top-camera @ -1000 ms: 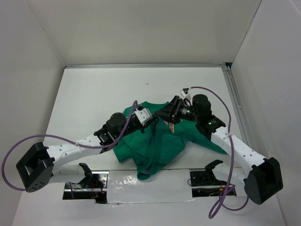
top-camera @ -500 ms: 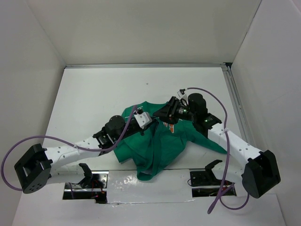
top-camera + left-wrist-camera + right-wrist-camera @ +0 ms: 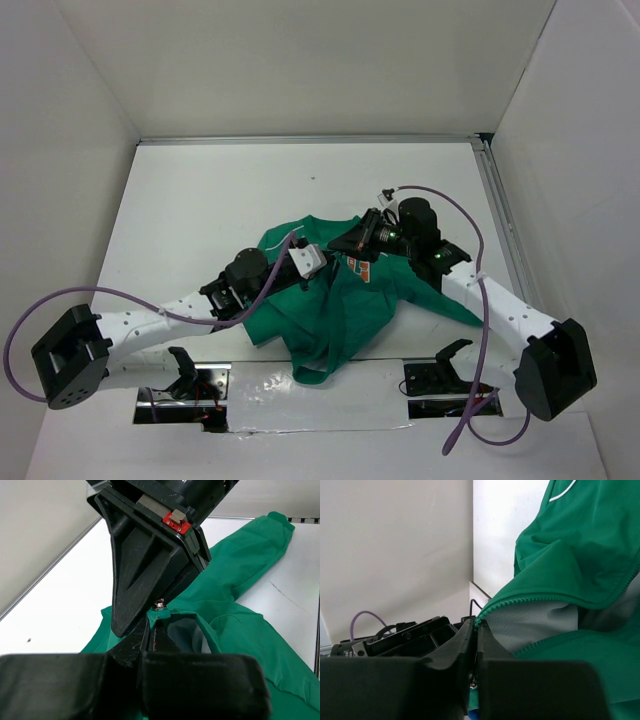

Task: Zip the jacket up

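1 overhead view; 2 wrist close-ups share jacket [image 3: 350, 310].

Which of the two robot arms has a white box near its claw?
The left arm, coming in from the left in the overhead view. A white box sits right behind the left gripper; the right arm is black at that spot.

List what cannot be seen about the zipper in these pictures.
- Top view: the left gripper and right gripper cover the jacket where they meet; zipper teeth too small.
- Left wrist view: its own fingers hide the pinched edge.
- Right wrist view: its fingers hide any slider.
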{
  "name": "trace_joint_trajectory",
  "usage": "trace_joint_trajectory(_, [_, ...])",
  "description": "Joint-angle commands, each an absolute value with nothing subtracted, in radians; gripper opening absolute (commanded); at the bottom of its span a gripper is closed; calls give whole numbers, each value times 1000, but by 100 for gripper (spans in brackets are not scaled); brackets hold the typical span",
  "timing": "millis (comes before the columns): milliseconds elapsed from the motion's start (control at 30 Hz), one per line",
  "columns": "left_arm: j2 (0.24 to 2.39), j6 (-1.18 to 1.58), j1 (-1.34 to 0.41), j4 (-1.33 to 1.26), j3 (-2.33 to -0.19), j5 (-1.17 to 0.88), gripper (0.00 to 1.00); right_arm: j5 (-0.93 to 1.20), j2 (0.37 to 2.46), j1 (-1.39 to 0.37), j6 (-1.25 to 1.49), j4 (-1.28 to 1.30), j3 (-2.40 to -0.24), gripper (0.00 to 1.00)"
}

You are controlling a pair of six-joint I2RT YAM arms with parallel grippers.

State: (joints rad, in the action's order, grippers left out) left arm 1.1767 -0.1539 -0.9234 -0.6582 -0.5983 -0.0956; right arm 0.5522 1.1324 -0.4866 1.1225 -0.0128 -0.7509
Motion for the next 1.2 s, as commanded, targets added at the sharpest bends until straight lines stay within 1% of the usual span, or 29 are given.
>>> trace_joint_trajectory(0, [1195, -173, -922, -712, -635, -29, 0, 534, 1068, -495, 1097, 23, -796, 0])
trace_joint_trajectory(100, [1195, -164, -920, -700, -644, -15, 0, 485, 1055, -499, 1060, 110, -816, 0])
trace_joint_trajectory(300, [1192, -152, -920, -700, -650, -6, 0, 485, 1042, -500, 1048, 152, -813, 11])
trace_joint_trajectory(367, [1201, -153, -920, -698, -657, -6, 0, 492, 1035, -502, 1048, 149, -811, 17])
trace_joint_trajectory(400, [1203, -155, -920, -695, -663, -5, 0, 494, 1034, -502, 1051, 147, -810, 17])
trace_joint_trajectory(467, [1210, -155, -920, -689, -666, -6, 0, 495, 1025, -505, 1054, 146, -805, 22])
trace_joint_trajectory(500, [1210, -152, -920, -686, -666, -6, 0, 494, 1023, -505, 1054, 146, -805, 23])
trace_joint_trajectory(567, [1210, -155, -919, -686, -666, -6, 0, 492, 1017, -505, 1055, 149, -807, 27])
trace_joint_trajectory(633, [1209, -155, -919, -690, -664, -6, 0, 500, 1011, -503, 1060, 141, -801, 24])
trace_joint_trajectory(800, [1215, -158, -920, -681, -670, -6, 0, 503, 1019, -506, 1068, 137, -805, 20])
trace_joint_trajectory(833, [1215, -160, -919, -680, -670, -6, 0, 488, 1020, -508, 1068, 155, -807, 18])
trace_joint_trajectory(900, [1213, -156, -919, -678, -670, -6, 0, 453, 1014, -511, 1066, 182, -818, 10])
trace_joint_trajectory(967, [1207, -156, -920, -681, -663, -5, 0, 408, 1006, -514, 1063, 227, -827, 10])
trace_joint_trajectory(1067, [1198, -153, -920, -673, -661, -6, 0, 335, 974, -514, 1075, 264, -825, 13])
trace_joint_trajectory(1100, [1198, -152, -920, -670, -663, -6, 0, 316, 960, -515, 1075, 274, -825, 9])
trace_joint_trajectory(1167, [1201, -150, -920, -669, -664, 27, 0, 295, 948, -515, 1075, 284, -827, 9])
